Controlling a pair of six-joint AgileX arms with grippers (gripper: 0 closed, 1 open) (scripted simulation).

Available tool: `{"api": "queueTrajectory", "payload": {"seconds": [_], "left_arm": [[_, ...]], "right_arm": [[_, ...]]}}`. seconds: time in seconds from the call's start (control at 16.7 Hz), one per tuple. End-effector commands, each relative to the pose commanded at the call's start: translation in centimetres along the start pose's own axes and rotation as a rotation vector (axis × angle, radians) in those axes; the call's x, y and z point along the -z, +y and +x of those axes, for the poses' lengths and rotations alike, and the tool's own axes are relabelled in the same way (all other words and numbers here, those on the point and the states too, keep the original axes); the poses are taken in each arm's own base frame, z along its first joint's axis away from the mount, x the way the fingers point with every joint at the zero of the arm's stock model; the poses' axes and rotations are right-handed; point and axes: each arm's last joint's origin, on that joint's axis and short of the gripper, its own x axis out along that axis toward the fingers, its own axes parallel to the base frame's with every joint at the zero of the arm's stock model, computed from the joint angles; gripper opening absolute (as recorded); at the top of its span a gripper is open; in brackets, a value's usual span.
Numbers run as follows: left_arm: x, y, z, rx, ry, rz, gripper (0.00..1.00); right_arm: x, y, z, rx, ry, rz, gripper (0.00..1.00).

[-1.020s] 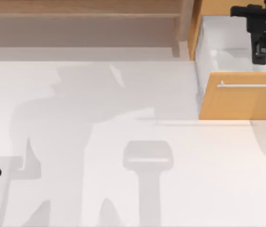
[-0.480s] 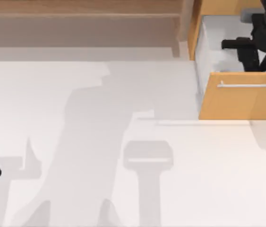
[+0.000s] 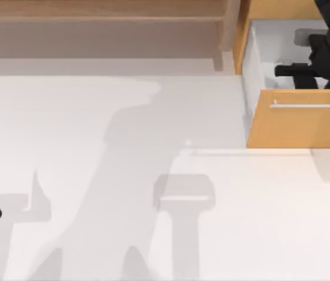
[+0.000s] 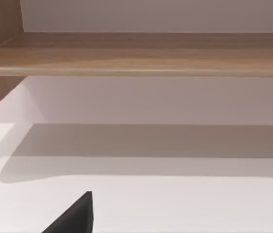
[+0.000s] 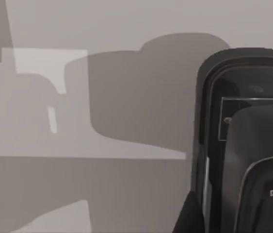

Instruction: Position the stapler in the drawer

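Black stapler (image 3: pixel 293 71) inside drawer (image 3: pixel 300 126), just beside right pincer (image 3: pixel 323 70); pincer state unclear.

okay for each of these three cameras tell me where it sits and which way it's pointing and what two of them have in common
Top view: above the table, facing down; the right gripper holds the slim black stapler inside the orange-fronted drawer; left arm parked at the table's left edge.
Left wrist view: on the left wrist, facing the grey-brown wooden shelf unit; a black fingertip shows.
Right wrist view: on the right wrist, facing the drawer's white floor, with the stapler close.
Shared: top and right wrist views both show the stapler.
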Motion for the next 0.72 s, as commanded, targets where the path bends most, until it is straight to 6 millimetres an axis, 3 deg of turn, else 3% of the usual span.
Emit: {"api": "queueTrajectory", "payload": {"seconds": [0.72], "left_arm": [[0.00, 0.00, 0.00, 0.000, 0.000, 0.000, 1.00]], "right_arm": [[0.00, 0.00, 0.00, 0.000, 0.000, 0.000, 0.90]]}}
